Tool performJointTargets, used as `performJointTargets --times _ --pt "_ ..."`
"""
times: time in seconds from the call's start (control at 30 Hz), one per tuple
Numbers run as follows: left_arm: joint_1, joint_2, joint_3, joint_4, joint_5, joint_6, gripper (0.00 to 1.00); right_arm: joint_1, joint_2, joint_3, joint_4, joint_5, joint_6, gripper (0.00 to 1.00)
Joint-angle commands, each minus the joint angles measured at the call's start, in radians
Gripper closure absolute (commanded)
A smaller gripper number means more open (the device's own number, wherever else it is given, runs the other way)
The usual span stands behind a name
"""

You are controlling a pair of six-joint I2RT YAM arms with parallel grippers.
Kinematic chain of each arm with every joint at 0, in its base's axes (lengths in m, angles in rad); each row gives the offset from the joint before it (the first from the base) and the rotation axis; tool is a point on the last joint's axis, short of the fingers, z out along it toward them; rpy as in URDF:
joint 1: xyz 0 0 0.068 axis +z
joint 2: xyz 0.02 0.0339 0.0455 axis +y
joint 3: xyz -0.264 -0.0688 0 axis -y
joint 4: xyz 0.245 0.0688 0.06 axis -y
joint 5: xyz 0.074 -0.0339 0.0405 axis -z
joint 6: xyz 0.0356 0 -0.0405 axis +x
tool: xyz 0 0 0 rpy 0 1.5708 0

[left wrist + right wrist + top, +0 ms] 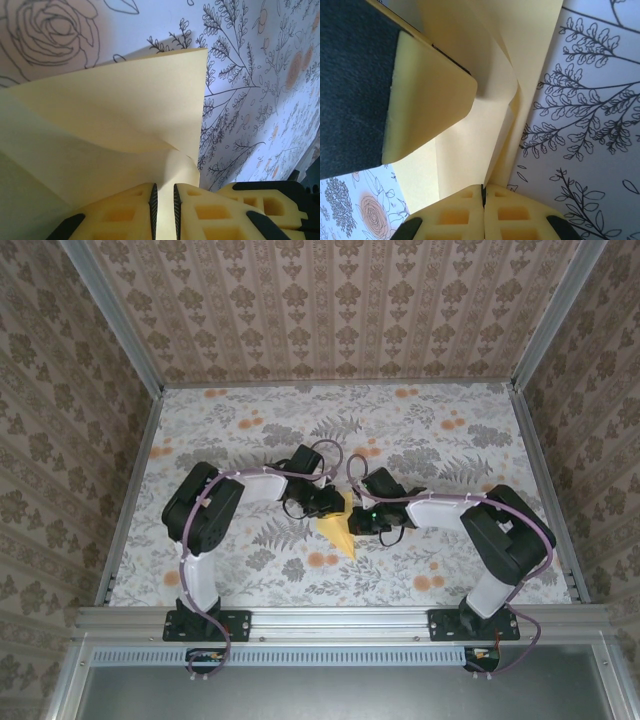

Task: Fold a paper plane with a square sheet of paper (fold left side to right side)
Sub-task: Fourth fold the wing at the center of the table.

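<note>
One paper plane [340,532], a single piece of yellow paper folded to a point, sits at the middle of the flower-printed desk [450,440], between the two arms. Its tip points toward the near edge, and its upper part is hidden under the two end effectors.

The left end effector [333,503] reaches in from the left. In its wrist view its two fingers [120,215] stand almost together with the paper [125,125] seen through the gap between them. Two flaps of the sheet spread out above the pads.

The right end effector [360,522] comes in from the right. Its two fingers [455,215] are pressed flat against each other, closed on a folded edge of the paper [470,165]. One finger of the left end effector [430,105] lies over the same paper just beside it.
</note>
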Motion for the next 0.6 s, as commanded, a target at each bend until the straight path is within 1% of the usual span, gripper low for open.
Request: performJointTargets --times 0.0,0.17,0.3,0.47,0.57 --pt "0.002 0.018 -0.019 -0.027 -0.035 0.027 0.81 0.004 0.051 -0.014 -0.120 0.063 -0.017 0.93" --pt "0.001 0.015 -0.044 -0.026 -0.045 0.024 0.81 0.003 0.023 -0.016 -0.098 0.047 -0.009 0.91" --pt "-0.001 0.013 -0.067 -0.019 -0.052 0.020 0.81 -0.007 -0.040 0.001 -0.098 0.046 -0.002 0.82" --pt "-0.004 0.010 -0.076 -0.012 -0.057 0.016 0.82 -0.024 -0.135 0.035 -0.172 0.078 -0.017 0.73" --pt "-0.006 0.010 -0.076 -0.011 -0.059 0.016 0.82 -0.025 -0.190 0.036 -0.212 0.079 -0.023 0.71"
